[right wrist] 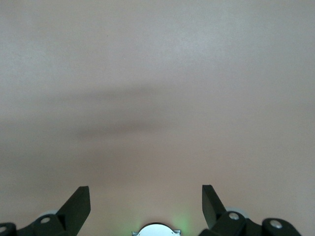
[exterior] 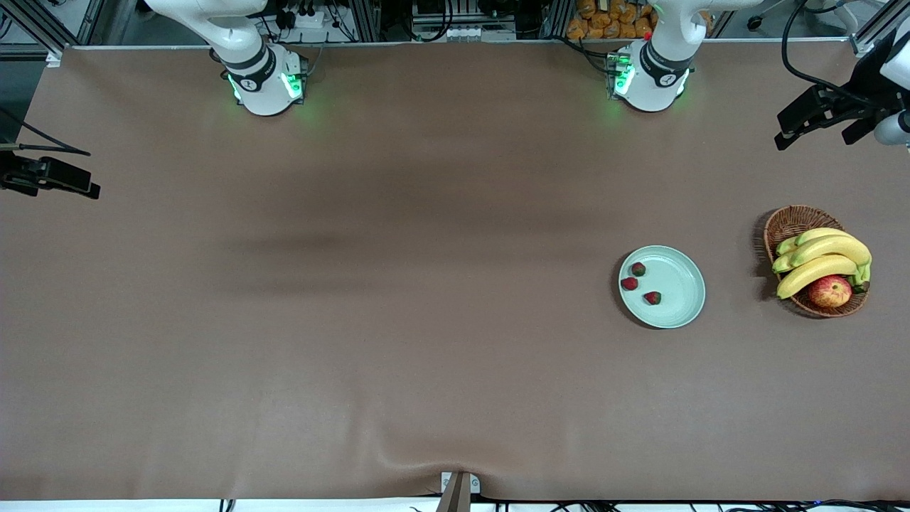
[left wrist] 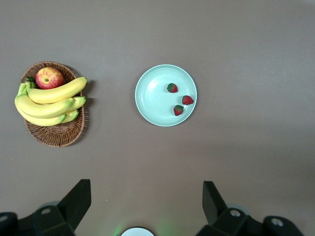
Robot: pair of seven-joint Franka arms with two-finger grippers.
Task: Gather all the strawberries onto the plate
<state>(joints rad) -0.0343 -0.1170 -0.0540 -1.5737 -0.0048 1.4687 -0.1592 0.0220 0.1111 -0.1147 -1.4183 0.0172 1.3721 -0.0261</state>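
Three strawberries (exterior: 640,284) lie on the plate (exterior: 679,302), clustered on the part of it toward the right arm's end, apart from one another. Plate sits on the brown table (exterior: 355,355) toward the left arm's end. Beside it, closer still to that end, a wicker basket (exterior: 789,222) holds bananas (exterior: 821,259) and an apple (exterior: 830,291). Left gripper (left wrist: 146,204) hangs high over bare table, jaws spread wide, nothing between them. Right gripper (right wrist: 146,204) is likewise wide apart and empty above bare table at the right arm's end. Both arms wait.
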